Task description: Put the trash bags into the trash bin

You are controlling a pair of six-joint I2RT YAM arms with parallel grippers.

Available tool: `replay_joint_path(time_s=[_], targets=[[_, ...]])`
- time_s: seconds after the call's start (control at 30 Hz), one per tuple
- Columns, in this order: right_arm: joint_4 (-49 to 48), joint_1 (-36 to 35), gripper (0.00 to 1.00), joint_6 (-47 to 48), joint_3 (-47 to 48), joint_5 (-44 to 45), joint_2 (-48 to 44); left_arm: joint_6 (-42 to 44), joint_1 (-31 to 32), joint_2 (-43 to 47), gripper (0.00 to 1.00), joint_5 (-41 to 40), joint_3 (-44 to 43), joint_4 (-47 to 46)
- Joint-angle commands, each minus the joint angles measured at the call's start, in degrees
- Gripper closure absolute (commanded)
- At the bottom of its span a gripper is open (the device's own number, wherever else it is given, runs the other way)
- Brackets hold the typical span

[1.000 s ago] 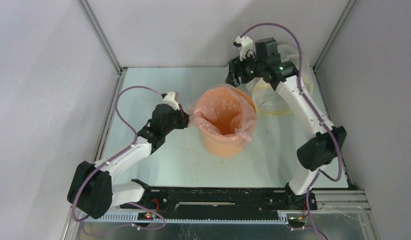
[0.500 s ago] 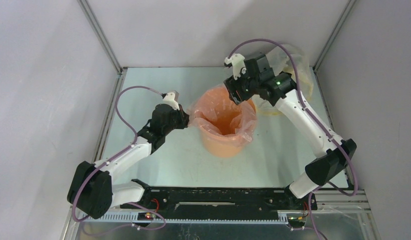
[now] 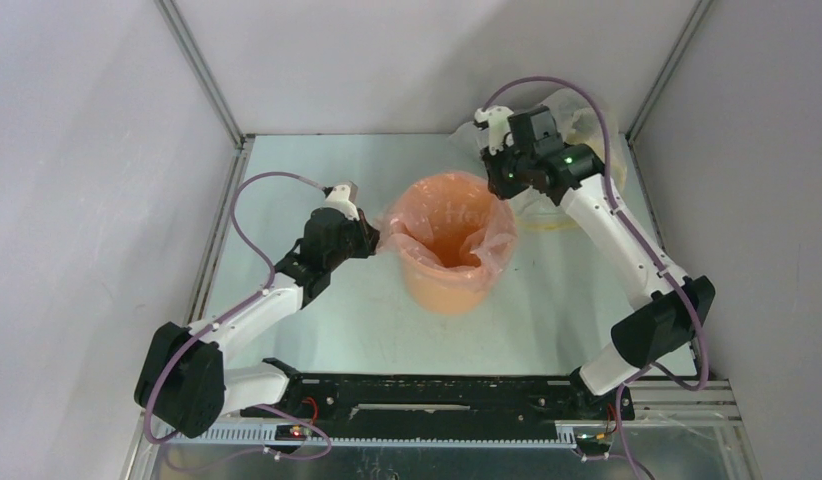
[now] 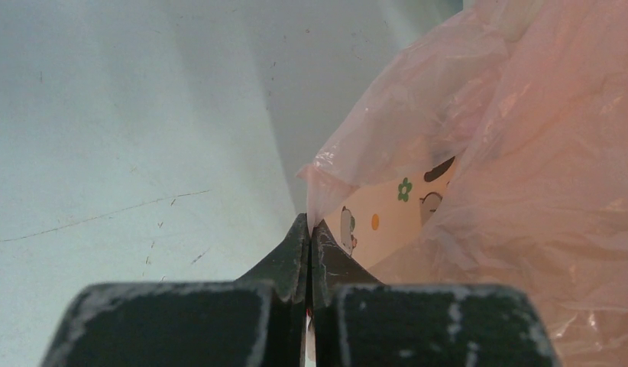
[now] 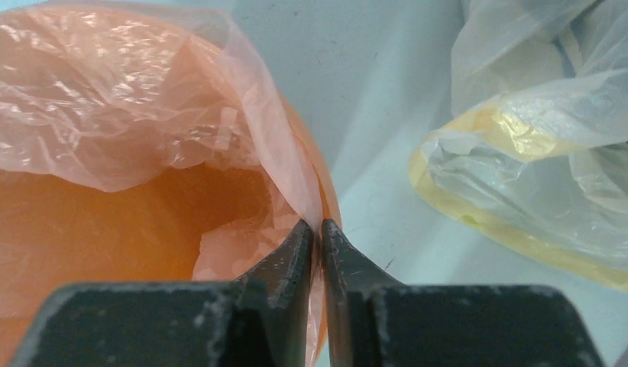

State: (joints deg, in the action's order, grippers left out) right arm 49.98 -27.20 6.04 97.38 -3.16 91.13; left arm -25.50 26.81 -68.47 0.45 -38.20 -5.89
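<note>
The orange trash bin [image 3: 445, 283] stands mid-table, and the pale pink trash bag [image 3: 494, 245] lines it, its edge spilling over the rim. My left gripper [image 3: 374, 240] sits at the bin's left side. In the left wrist view, the left gripper [image 4: 309, 226] is shut on a pinch of the trash bag [image 4: 525, 153], beside the bin's sticker-printed wall [image 4: 387, 218]. My right gripper [image 3: 498, 186] is over the far right rim. In the right wrist view, the right gripper [image 5: 317, 228] has closed on the bag's film [image 5: 143, 115] at the bin's rim [image 5: 329, 200].
A larger clear yellowish bag [image 3: 559, 208] lies crumpled at the back right, close behind the right gripper, and shows in the right wrist view as the yellowish bag [image 5: 540, 176]. Grey walls and metal posts [image 3: 202, 75] enclose the table.
The right arm swung from behind the bin down to its far right rim, and its jaws closed on the bag's edge. The left gripper kept its hold and place.
</note>
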Motion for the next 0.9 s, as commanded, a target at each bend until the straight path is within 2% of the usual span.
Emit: replay_joint_path(time_s=[0.0, 0.07, 0.2, 0.37, 0.43, 0.5, 0.57, 0.67, 0.77, 0.87], targets=[[-3.9, 5.1, 0.89, -4.2, -1.9, -7.4, -2.1, 0.5, -0.4, 0.3, 1.00, -0.2, -0.2, -0.6], [-4.7, 7.2, 0.90, -5.5, -2.6, -10.0, -1.4, 0.5, -0.4, 0.0, 1.00, -0.3, -0.1, -0.6], [-6.9, 11.2, 0.76, -8.6, -4.0, -16.4, -0.7, 0.6, -0.4, -0.3, 1.00, -0.2, 0.0, -0.6], [-8.0, 12.3, 0.70, -9.0, -4.4, -19.3, -1.9, 0.7, -0.4, -0.2, 1.00, -0.3, 0.0, -0.4], [-8.0, 12.3, 0.73, -9.0, -4.6, -19.9, -2.6, 0.8, -0.4, -0.2, 1.00, -0.3, -0.2, -0.4], [-8.1, 12.3, 0.84, -8.9, -4.6, -20.4, -3.5, 0.9, -0.4, -0.4, 1.00, -0.1, -0.6, -0.3], [-8.1, 12.3, 1.00, -9.0, -4.5, -20.9, -4.2, 0.7, -0.4, -0.6, 1.00, 0.3, -0.9, -0.3], [-8.1, 12.3, 1.00, -9.1, -4.3, -21.1, -5.0, 0.7, -0.4, -0.6, 1.00, 0.5, -1.4, -0.1], [-8.2, 12.6, 0.92, -9.5, -4.2, -19.6, -5.4, 0.7, -0.4, -0.5, 1.00, 0.6, -1.7, 0.0], [-8.6, 13.6, 0.90, -10.4, -4.2, -19.9, -5.3, 0.8, -0.4, -0.7, 1.00, 0.9, -1.9, 0.1]])
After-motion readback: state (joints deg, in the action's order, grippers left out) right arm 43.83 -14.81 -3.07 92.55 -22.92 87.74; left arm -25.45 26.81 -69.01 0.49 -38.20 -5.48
